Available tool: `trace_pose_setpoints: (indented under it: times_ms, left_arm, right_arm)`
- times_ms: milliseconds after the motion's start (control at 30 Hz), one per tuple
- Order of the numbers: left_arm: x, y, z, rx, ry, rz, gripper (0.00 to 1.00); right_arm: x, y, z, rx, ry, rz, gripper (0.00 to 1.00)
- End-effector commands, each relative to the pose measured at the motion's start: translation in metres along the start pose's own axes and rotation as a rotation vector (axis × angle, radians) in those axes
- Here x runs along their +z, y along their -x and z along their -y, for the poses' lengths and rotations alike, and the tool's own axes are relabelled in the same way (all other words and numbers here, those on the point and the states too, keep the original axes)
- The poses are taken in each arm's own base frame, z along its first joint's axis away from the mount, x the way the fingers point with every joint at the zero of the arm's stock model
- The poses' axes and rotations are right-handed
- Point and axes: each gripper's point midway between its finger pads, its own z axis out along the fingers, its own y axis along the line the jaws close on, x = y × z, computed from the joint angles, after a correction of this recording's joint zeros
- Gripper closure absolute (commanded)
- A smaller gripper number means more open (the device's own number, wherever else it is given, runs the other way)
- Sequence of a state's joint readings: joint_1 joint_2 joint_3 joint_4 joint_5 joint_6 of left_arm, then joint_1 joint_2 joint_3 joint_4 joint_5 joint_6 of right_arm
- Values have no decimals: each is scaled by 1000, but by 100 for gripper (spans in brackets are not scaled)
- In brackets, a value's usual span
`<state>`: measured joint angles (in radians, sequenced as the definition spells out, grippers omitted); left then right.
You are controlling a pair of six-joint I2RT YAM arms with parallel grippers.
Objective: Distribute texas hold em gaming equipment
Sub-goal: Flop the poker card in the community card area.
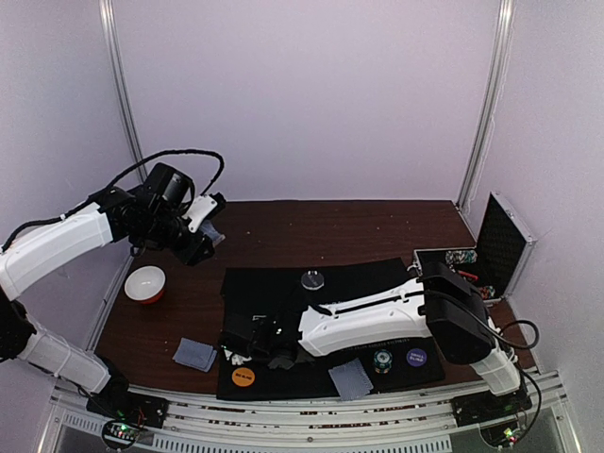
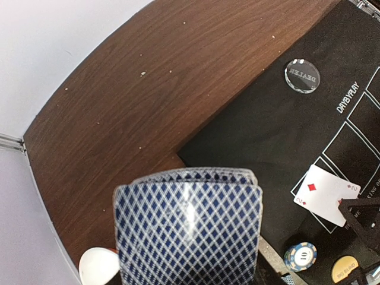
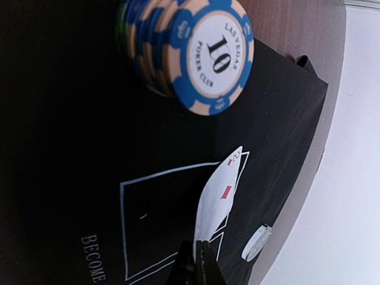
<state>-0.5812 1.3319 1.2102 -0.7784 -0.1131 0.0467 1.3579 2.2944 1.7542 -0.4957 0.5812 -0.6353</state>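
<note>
The black mat [image 1: 274, 283] fills the middle of the brown table [image 1: 283, 222], and the right arm lies across it toward the lower left. The main risk is there: the face-up card [image 2: 323, 193], a two of diamonds, sits slantwise over a white outline box at the mat's lower left, so letting go now would likely leave it crooked or across the line. Dragging it straight could nudge the chip stack [image 2: 300, 256] just beside it, or the orange disc [image 2: 344, 268] near the bottom edge. The deck [image 2: 190, 231], held high at the upper left over bare table, could shed a top card if that arm tilts. The dealer disc [image 2: 302, 76] sits well apart near the mat's upper edge and looks safe

The right gripper [image 3: 199, 266] is clenched on the near edge of the card, its fingers all but touching. The left gripper [image 1: 204, 230] is partly closed and grasping the deck, though the deck hides its fingers in the wrist view
</note>
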Motion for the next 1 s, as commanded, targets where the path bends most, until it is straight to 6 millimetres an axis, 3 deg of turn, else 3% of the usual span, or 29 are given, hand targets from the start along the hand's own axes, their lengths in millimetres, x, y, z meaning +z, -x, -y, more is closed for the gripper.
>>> trace_pose_setpoints:
  times_ms: [0, 200, 467, 633, 967]
  left_arm:
    - [-7, 13, -4, -3, 6, 69, 54]
    - [-8, 13, -4, -2, 4, 70, 55]
    - [-8, 14, -3, -1, -2, 72, 55]
    - [-7, 14, -3, -1, -3, 71, 55]
    - [-8, 14, -3, -1, -5, 73, 55]
  right_arm:
    - [-4, 4, -18, 28, 119, 22, 100]
    - [0, 5, -24, 33, 164, 2, 100]
    - [8, -8, -5, 182, 139, -90, 100]
    - [8, -12, -7, 244, 157, -129, 100]
    - [8, 1, -8, 305, 191, -103, 100]
